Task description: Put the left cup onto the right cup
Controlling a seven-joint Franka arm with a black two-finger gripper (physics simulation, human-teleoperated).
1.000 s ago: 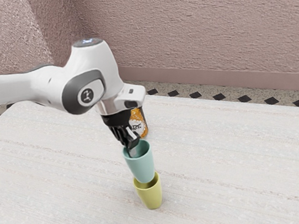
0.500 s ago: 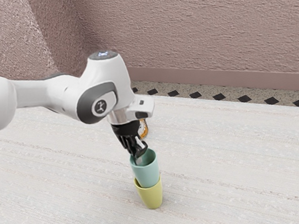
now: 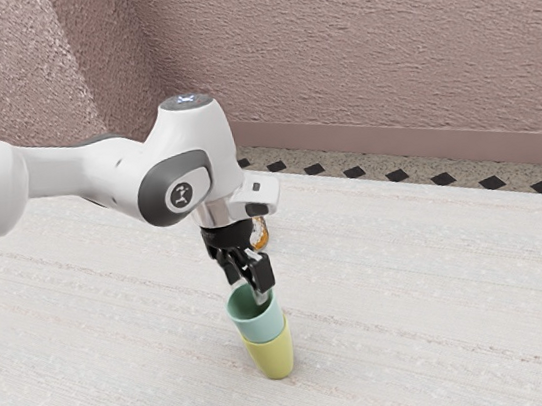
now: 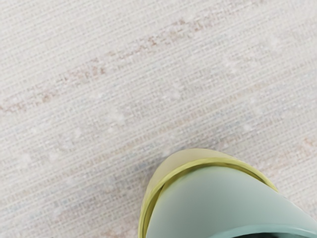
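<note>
The teal cup (image 3: 250, 317) sits upright, only its lower part inside the yellow cup (image 3: 272, 356) near the middle of the desk (image 3: 443, 280). The claw (image 3: 249, 275) hangs at the teal cup's rim with its fingers spread, pinching nothing. An orange can (image 3: 261, 231) stands just behind it, on the far side.

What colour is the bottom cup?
The bottom cup is yellow-green; exterior view shows it best.

Pale speckled table (image 3: 442, 270), yellow cup (image 3: 272, 352) standing on it, orange can (image 3: 263, 232) beyond
</note>
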